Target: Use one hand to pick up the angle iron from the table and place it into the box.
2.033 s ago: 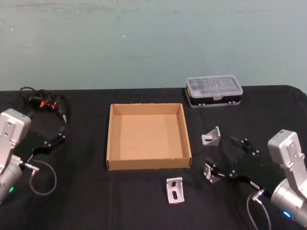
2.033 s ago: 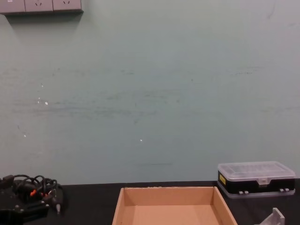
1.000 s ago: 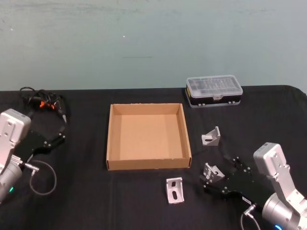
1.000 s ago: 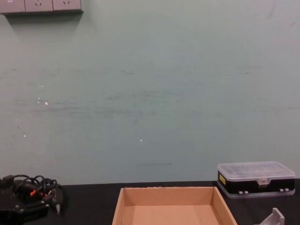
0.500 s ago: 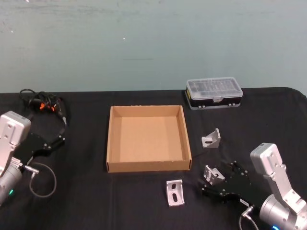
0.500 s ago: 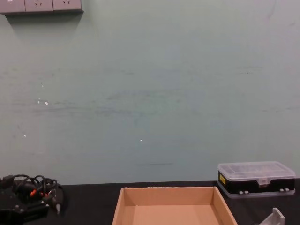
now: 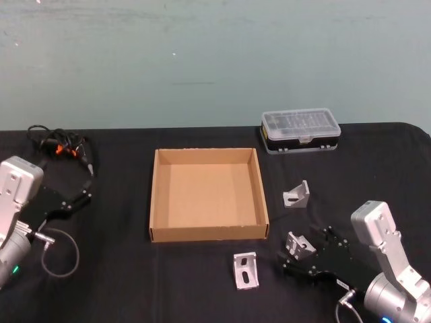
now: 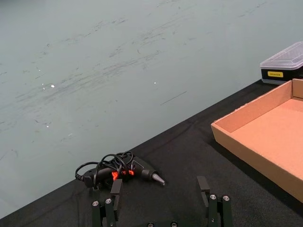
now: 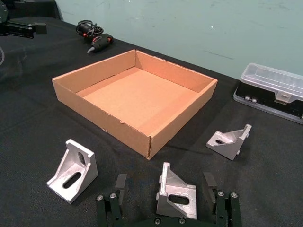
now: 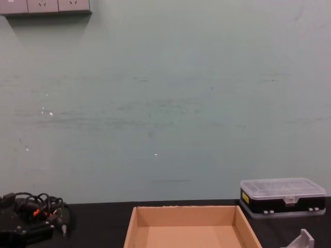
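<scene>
A pale green wall [image 10: 165, 103] is seen behind the black table [image 7: 135, 289], at the middle of which the shallow cardboard box [image 7: 209, 233] is set out empty, its open top left free to take a part. The angle iron [image 7: 298, 244] is found on the table just off the box's near right corner, with one slotted face flat on the surface and the other standing up. It is straddled by the right gripper [image 9: 164, 178], which is lowered to the table with its fingers [image 9: 121, 185] spread wide, one on each side of the part and a gap left on both sides, so nothing is gripped yet. The placing is judged to be for a squeeze across the upright face before a lift. A second bracket [image 7: 246, 270] is laid to its left, a third bracket [image 7: 297, 195] farther back beside the box's right wall, and a clear-lidded plastic case [image 7: 300, 130] at the far right. The left gripper [image 8: 160, 198] is parked at the table's left, fingers apart and empty, near a bundle of cables [image 7: 60, 145], since one hand alone is called for.
</scene>
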Action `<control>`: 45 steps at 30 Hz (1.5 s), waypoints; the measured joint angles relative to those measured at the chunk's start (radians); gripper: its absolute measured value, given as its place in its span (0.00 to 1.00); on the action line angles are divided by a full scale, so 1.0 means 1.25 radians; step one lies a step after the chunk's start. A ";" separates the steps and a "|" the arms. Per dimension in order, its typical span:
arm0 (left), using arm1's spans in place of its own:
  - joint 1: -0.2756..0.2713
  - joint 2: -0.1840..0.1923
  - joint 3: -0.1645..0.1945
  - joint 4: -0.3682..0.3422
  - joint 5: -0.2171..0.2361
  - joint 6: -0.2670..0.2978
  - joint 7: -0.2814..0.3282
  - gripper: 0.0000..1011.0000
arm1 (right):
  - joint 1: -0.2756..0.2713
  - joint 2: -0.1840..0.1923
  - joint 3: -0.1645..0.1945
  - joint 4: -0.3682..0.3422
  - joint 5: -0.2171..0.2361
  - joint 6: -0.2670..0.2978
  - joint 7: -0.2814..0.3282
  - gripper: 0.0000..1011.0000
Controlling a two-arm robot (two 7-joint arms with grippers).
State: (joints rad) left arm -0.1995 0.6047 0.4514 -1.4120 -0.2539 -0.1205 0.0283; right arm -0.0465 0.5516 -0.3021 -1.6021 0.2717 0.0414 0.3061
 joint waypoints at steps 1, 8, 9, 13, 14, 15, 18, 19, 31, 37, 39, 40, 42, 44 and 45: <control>0.000 0.000 0.000 0.000 0.000 0.000 0.000 0.99 | 0.000 0.000 0.000 0.000 0.000 0.000 0.000 0.99; 0.000 0.000 0.000 0.000 0.000 0.000 0.000 0.99 | 0.000 0.001 -0.001 0.000 0.001 -0.001 0.000 0.99; 0.000 0.000 0.000 0.000 0.000 0.000 0.000 0.99 | 0.000 0.001 -0.001 -0.001 0.001 -0.001 0.000 0.97; 0.000 0.000 0.000 0.000 0.000 0.000 0.000 0.99 | 0.000 0.001 -0.001 -0.001 0.001 -0.001 -0.001 0.91; 0.000 0.000 0.000 0.000 0.000 0.000 0.000 0.99 | 0.000 0.001 -0.001 -0.001 0.001 -0.001 -0.001 0.86; 0.000 0.000 0.000 0.000 0.000 0.000 0.000 0.99 | 0.000 0.001 -0.001 -0.001 0.001 -0.002 -0.001 0.83; 0.000 0.000 0.000 0.000 0.000 0.000 0.000 0.99 | 0.000 0.001 -0.001 -0.001 0.001 -0.002 -0.001 0.75; 0.000 0.000 0.000 0.000 0.000 0.000 0.000 0.99 | 0.000 0.001 -0.001 -0.001 0.001 -0.002 -0.001 0.73; 0.000 0.000 0.000 0.000 0.000 0.000 0.000 0.99 | 0.000 0.001 -0.001 -0.001 0.001 -0.002 -0.002 0.36; 0.000 0.000 0.000 0.000 0.000 0.000 0.000 0.99 | 0.000 0.001 -0.001 -0.001 0.001 -0.002 -0.002 0.16; 0.000 0.000 0.000 0.000 0.000 0.000 0.000 0.99 | 0.000 0.001 -0.001 -0.001 0.001 -0.002 -0.002 0.09; 0.000 0.000 0.000 0.000 0.000 0.000 0.000 0.99 | 0.000 0.001 -0.001 -0.001 0.001 -0.002 -0.002 0.08; 0.000 0.000 0.000 0.000 0.000 0.000 0.000 0.99 | 0.000 0.001 -0.001 -0.001 0.001 -0.002 -0.002 0.08; 0.000 0.000 0.000 0.000 0.000 0.000 0.000 0.99 | 0.000 0.001 -0.001 -0.001 0.001 -0.002 -0.002 0.08; 0.000 0.000 0.000 0.000 0.000 0.000 0.000 0.99 | 0.000 0.001 -0.001 -0.001 0.001 -0.002 -0.002 0.08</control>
State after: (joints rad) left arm -0.1995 0.6047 0.4514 -1.4120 -0.2539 -0.1205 0.0283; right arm -0.0465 0.5533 -0.3036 -1.6029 0.2733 0.0393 0.3040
